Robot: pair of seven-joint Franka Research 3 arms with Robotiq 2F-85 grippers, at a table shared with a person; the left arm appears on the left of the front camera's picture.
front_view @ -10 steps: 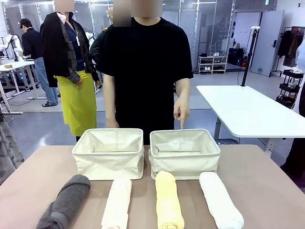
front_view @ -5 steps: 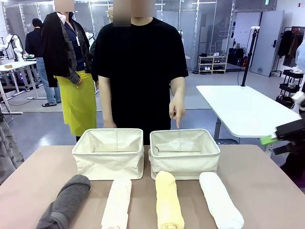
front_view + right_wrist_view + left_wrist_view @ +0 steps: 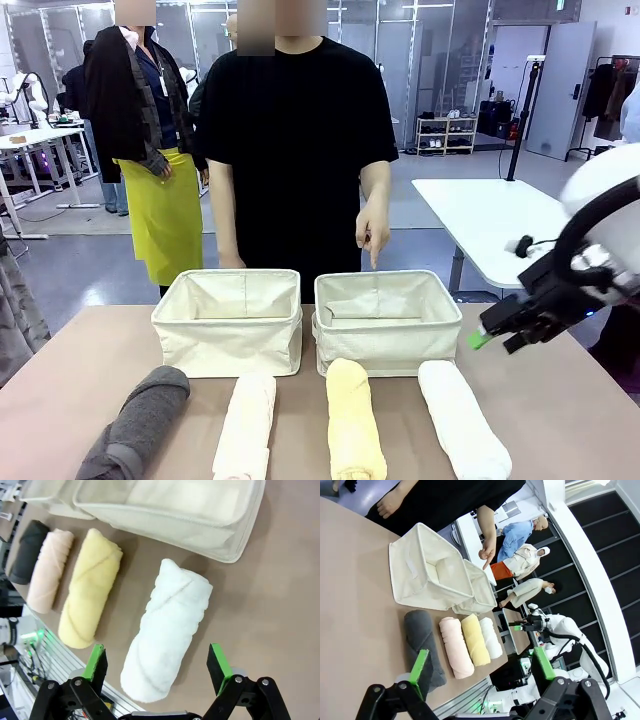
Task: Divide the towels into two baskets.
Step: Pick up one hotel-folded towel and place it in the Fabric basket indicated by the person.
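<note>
Brown tabletop (image 3: 560,400) across the lower half of the front view, near edge lost below the frame.

1. Nearest: four rolled towels in a row along the bottom of the frame, laid lengthwise toward the baskets. Lower left to lower right: dark grey towel (image 3: 140,425), set at an angle; cream-peach towel (image 3: 247,425); pale yellow towel (image 3: 352,420); white towel (image 3: 460,420). Near ends of the grey and peach rolls cut off by the bottom edge.

2. Right gripper (image 3: 490,338), mid right of the front view, above the table, just right of the right-hand basket. Jaws spread wide, nothing held. Arm blurred by motion and cut by the right edge. In the right wrist view, white towel lying below, framed between the two green pads (image 3: 95,662), apart from both.

3. Left gripper (image 3: 481,665), bottom of the left wrist view: fingers wide apart, empty, towels and baskets well beyond. Height over the table not readable.

4. Two cream canvas baskets side by side at centre frame, just past the towels' far ends: left-hand basket (image 3: 228,340), right-hand basket (image 3: 388,345). Floors mostly hidden behind the front walls. Yellow towel's far end at the right-hand basket's front wall, touching or just short, not clear which.

5. Person (image 3: 300,150) in a black T-shirt behind the baskets. One hand (image 3: 373,228) with index finger pointing down above the right-hand basket's far rim.

6. Farthest: white table (image 3: 500,225), upper right, partly hidden by the right arm.
</note>
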